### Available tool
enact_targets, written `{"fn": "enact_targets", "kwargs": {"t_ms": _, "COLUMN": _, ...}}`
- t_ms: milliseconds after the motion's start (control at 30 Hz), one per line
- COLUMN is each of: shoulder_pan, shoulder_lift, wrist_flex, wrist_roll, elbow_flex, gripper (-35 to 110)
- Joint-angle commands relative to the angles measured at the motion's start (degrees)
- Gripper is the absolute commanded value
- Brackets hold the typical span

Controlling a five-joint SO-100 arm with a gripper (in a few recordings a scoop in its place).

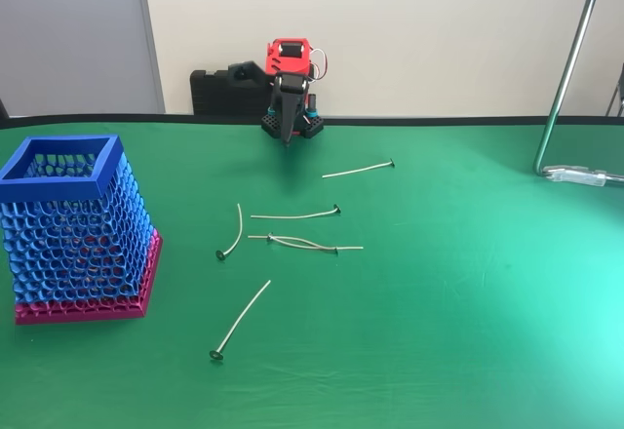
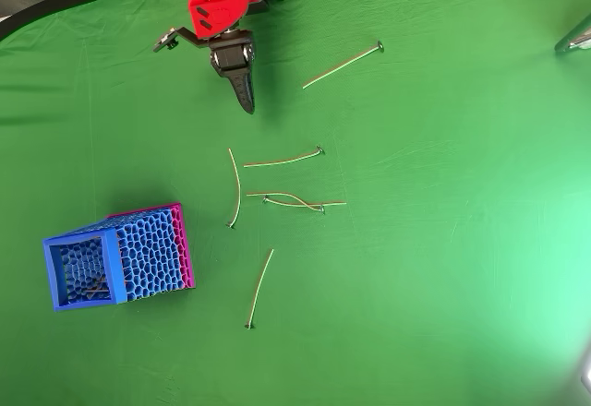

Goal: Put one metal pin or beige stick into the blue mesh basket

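Note:
The blue mesh basket [image 1: 60, 168] [image 2: 148, 256] stands at the left of the green table on a magenta base. Several thin beige pins with tiny dark heads lie on the cloth in the middle. One lies farthest back [image 1: 358, 169] [image 2: 342, 65], one mid-table [image 1: 295, 215] [image 2: 283, 159], and a long one nearest the front [image 1: 242, 320] [image 2: 259, 288]. Two crossed pins [image 1: 304, 244] [image 2: 294, 201] and a curved pin [image 1: 234, 232] [image 2: 235, 187] lie among them. My gripper [image 1: 286, 138] [image 2: 247, 103] hangs at the back by the arm's base, tilted well over, shut and holding nothing, well away from every pin.
A metal stand pole [image 1: 565, 78] with a clamp [image 1: 583, 175] rises at the right edge of the table. The arm's red and black base [image 1: 291, 107] sits at the back edge. Open green cloth stretches to the right and front.

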Motion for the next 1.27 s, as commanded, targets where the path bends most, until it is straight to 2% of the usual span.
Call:
{"fn": "enact_targets", "kwargs": {"t_ms": 0, "shoulder_pan": -0.1, "shoulder_lift": 0.9, "wrist_flex": 0.4, "wrist_roll": 0.1, "elbow_flex": 0.9, "gripper": 0}}
{"fn": "enact_targets", "kwargs": {"t_ms": 300, "shoulder_pan": -0.8, "shoulder_lift": 0.9, "wrist_flex": 7.6, "wrist_roll": 2.0, "elbow_flex": 0.9, "gripper": 1}}
{"fn": "enact_targets", "kwargs": {"t_ms": 1233, "shoulder_pan": -0.5, "shoulder_lift": 0.9, "wrist_flex": 8.0, "wrist_roll": 2.6, "elbow_flex": 0.9, "gripper": 1}}
